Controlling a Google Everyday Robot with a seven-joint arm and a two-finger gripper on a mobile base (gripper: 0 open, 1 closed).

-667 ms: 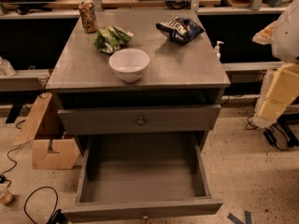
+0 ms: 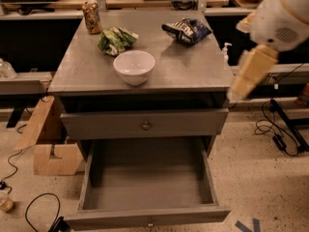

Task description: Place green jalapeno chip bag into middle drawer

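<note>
The green jalapeno chip bag (image 2: 116,40) lies crumpled at the back left of the grey cabinet top (image 2: 193,71), just behind a white bowl (image 2: 134,66). The middle drawer (image 2: 147,182) is pulled wide open below, with nothing on its flat grey inside. My gripper (image 2: 245,76) hangs on the white arm at the cabinet's right edge, higher than the top. It is far right of the bag and touches nothing.
A dark blue-and-white chip bag (image 2: 187,30) lies at the back right and a can (image 2: 91,17) stands at the back left. The upper drawer front (image 2: 145,125) is shut. A cardboard box (image 2: 48,146) and cables lie on the floor at the left.
The arm with the gripper has swung left, from beyond the cabinet's right side to its right edge. The objects and the drawer have not moved.
</note>
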